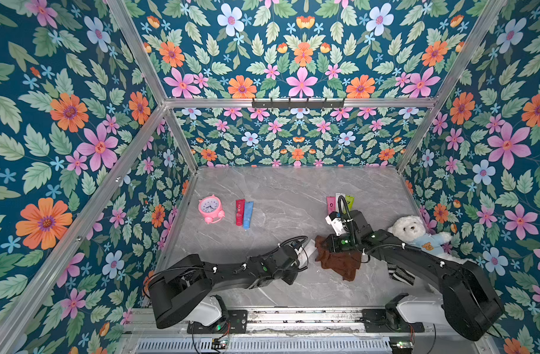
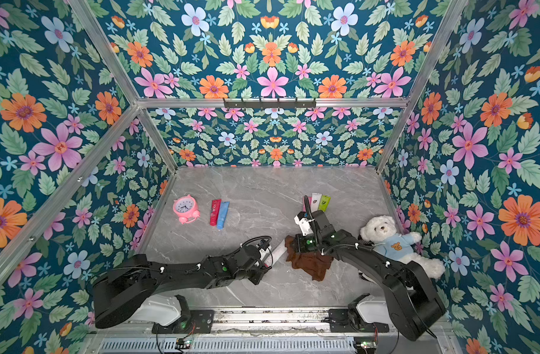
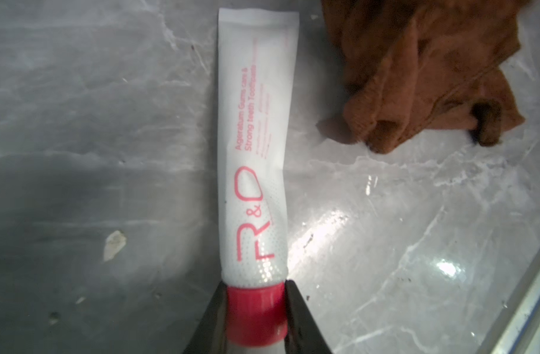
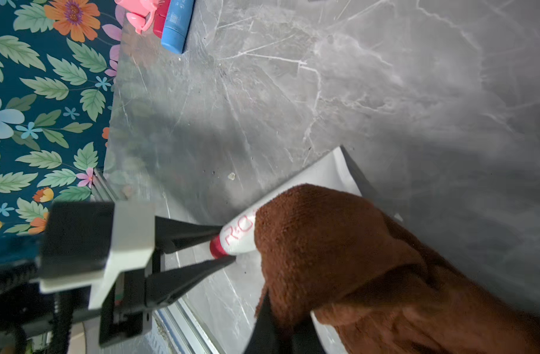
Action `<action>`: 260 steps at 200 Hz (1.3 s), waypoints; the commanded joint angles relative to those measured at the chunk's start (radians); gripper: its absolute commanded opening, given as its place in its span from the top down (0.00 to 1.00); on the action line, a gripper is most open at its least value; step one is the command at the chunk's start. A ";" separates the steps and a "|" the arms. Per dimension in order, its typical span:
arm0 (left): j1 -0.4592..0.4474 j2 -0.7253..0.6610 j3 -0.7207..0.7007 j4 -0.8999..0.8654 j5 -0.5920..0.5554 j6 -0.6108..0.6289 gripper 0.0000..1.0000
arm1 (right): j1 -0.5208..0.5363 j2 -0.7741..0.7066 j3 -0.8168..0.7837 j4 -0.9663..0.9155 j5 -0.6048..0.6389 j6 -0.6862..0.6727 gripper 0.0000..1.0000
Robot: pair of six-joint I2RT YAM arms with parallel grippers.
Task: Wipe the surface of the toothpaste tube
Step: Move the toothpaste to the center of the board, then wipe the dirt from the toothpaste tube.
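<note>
The white toothpaste tube [image 3: 256,138] with pink lettering and a red cap shows in both top views [image 1: 309,246] [image 2: 277,252] near the middle of the table. My left gripper [image 3: 255,285] is shut on the red cap, one black finger on each side; the right wrist view shows this grip too [image 4: 227,245]. A brown cloth [image 1: 339,263] [image 2: 308,263] hangs bunched from my right gripper [image 4: 277,309], which is shut on it with its tips buried in the folds. The cloth [image 3: 415,76] sits right beside the tube's crimped end. Whether it touches the tube I cannot tell.
A pink alarm clock [image 1: 210,208] stands at the back left beside a red tube [image 1: 239,211] and a blue tube [image 1: 248,214]. More tubes [image 1: 339,200] lie behind the right arm. A white teddy bear [image 1: 415,233] lies against the right wall. Flowered walls close in three sides.
</note>
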 commanded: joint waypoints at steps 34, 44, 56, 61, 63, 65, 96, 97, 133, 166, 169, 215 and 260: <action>-0.033 0.030 -0.020 0.067 -0.014 0.017 0.82 | 0.030 0.198 0.092 -0.006 0.085 -0.047 1.00; -0.037 0.029 -0.025 0.073 -0.018 0.017 0.83 | 0.031 0.222 0.080 0.005 0.097 -0.048 1.00; -0.039 0.021 -0.031 0.079 -0.024 0.017 0.84 | 0.030 0.248 0.066 0.015 0.107 -0.049 1.00; -0.039 0.018 -0.036 0.083 -0.027 0.014 0.85 | 0.030 0.259 0.062 0.017 0.106 -0.048 1.00; -0.039 0.017 -0.037 0.084 -0.029 0.012 0.86 | 0.030 0.263 0.060 0.017 0.103 -0.047 1.00; -0.039 0.017 -0.038 0.085 -0.031 0.013 0.86 | 0.031 0.265 0.057 0.019 0.101 -0.046 1.00; -0.039 0.015 -0.044 0.090 -0.038 0.009 0.89 | 0.052 0.255 -0.008 0.043 0.092 -0.016 1.00; -0.039 0.015 -0.044 0.090 -0.038 0.009 0.89 | 0.052 0.254 -0.012 0.044 0.092 -0.014 1.00; -0.039 0.027 -0.039 0.095 -0.037 0.011 0.90 | 0.131 0.210 -0.093 0.122 0.035 0.061 1.00; -0.039 0.044 -0.032 0.096 -0.026 0.017 0.90 | 0.229 0.184 -0.117 0.196 0.005 0.145 1.00; -0.039 0.044 -0.031 0.097 -0.025 0.017 0.90 | 0.233 0.184 -0.118 0.202 0.003 0.149 1.00; -0.041 0.044 -0.032 0.097 -0.020 0.021 0.91 | 0.140 0.156 -0.114 0.194 0.024 0.125 1.00; -0.043 0.033 -0.038 0.100 -0.024 0.019 0.92 | -0.045 0.156 -0.010 0.070 0.031 0.003 1.00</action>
